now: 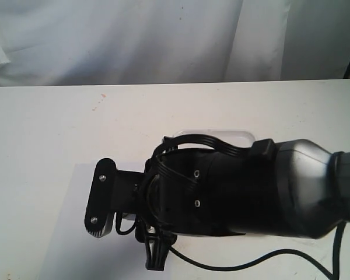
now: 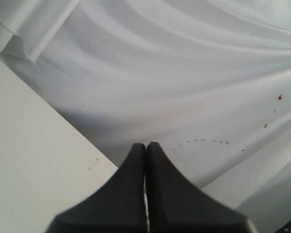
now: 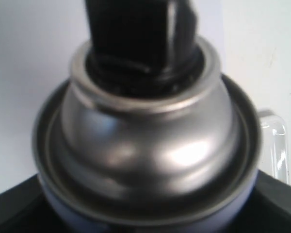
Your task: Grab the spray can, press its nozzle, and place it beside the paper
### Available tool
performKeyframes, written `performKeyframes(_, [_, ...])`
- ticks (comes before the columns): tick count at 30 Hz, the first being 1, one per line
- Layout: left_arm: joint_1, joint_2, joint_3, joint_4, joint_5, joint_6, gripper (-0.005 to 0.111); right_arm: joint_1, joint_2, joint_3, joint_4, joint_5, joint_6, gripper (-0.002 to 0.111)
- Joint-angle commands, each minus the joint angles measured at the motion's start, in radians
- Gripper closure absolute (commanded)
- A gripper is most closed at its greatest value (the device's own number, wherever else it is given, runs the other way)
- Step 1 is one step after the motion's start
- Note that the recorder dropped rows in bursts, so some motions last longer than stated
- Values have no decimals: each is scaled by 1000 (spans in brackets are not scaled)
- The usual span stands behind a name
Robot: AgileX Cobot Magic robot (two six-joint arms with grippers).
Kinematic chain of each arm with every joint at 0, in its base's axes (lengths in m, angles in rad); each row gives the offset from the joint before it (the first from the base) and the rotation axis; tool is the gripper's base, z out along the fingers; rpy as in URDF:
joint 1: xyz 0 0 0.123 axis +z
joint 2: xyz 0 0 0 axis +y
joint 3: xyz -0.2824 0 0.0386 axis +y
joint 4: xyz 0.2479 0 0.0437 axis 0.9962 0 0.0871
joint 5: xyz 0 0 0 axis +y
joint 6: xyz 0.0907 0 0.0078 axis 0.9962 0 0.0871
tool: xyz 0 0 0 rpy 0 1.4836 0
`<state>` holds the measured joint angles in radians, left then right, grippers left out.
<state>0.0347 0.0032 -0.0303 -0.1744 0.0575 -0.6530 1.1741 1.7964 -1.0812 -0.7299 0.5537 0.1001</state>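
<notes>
Close on the spray can (image 3: 150, 145) from the right wrist camera, we see its shiny silver domed top filling the view, with the black nozzle (image 3: 136, 34) standing up from the centre ring. The right gripper (image 3: 145, 218) has its dark jaws at either side of the can just below the dome, so we judge them clamped on it. We cannot tell whether the can is lifted or resting on the surface. Behind it lies the pale bluish paper (image 1: 70, 245) on one side and the bare white table (image 1: 46, 116) on the other, with a glossy clear tray rim (image 3: 274, 141) just beside the can. In the exterior view the right arm (image 1: 251, 192) hides the can entirely. The left gripper (image 2: 146, 160) has its jaws pressed together on nothing, well away and facing the white cloth backdrop (image 2: 184, 73). We judge the grasp done; nothing is touching the nozzle that we can make out, so the press and the setting down beside the paper remain. No brand or writing is readable, only a thin pale blue band under the can's rim
</notes>
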Motion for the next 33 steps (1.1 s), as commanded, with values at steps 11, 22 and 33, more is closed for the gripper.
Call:
performKeyframes(11, [1,553,-408,-6,257,92,107,1,-12,-22,-29,2,18,108])
performKeyframes(22, [1,1130,-756,-390,613,638,107,1,-12,-22,-25,33,20,108])
performKeyframes(33, [1,1243,-800,-485,634,734,107,1,-12,-22,-23,26,25,108])
